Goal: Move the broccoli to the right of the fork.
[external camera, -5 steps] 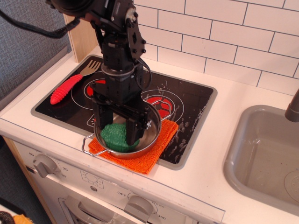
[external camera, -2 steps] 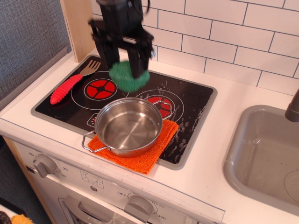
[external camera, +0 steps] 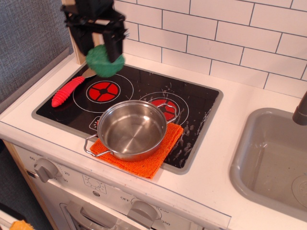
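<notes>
Observation.image has the gripper (external camera: 104,53) up in the air, clamped on the broccoli (external camera: 105,61), above the hob's (external camera: 192,103) far left corner. Fork (external camera: 69,90) lies below it, left of the red burner (external camera: 102,89). Pot (external camera: 132,130) sits empty on the cloth (external camera: 153,163).

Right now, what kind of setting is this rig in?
Most likely a toy play kitchen: a printed hob with red ring burners, a grey sink set into the counter, and oven knobs below. A white tile wall backs it.
</notes>
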Robot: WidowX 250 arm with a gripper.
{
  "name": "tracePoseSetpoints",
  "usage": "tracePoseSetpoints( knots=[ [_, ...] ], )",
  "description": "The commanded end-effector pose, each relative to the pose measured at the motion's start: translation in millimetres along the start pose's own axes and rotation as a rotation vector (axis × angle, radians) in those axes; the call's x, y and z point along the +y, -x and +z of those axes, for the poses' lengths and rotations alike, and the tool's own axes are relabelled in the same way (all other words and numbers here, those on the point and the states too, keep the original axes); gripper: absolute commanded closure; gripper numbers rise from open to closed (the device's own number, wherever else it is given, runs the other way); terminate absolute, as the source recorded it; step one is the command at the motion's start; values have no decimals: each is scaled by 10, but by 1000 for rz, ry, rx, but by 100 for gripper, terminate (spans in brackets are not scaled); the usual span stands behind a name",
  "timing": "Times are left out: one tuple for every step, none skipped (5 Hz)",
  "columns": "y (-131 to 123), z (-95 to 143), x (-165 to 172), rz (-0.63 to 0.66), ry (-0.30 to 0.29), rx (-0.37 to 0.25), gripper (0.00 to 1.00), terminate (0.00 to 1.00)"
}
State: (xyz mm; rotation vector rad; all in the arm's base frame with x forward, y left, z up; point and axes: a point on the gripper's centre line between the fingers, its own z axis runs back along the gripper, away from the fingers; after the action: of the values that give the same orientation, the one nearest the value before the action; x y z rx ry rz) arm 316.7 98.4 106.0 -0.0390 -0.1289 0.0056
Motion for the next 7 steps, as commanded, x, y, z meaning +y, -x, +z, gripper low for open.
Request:
tracePoseSetpoints(
  knots=[
    [-133,-105,195,3,-42,-2,100,0],
    [-262,-205,255,18,-60,-5,100,0],
    [-423,-310,310,25,-71,14,100,0],
    [-466,-419,398,48,-82,29,100,0],
    [-485,-575,380,37,-66,59,100,0],
    [-506,-589,336,22,-57,58,100,0],
    [-501,-584,330,18,-55,62,0,0]
  ],
)
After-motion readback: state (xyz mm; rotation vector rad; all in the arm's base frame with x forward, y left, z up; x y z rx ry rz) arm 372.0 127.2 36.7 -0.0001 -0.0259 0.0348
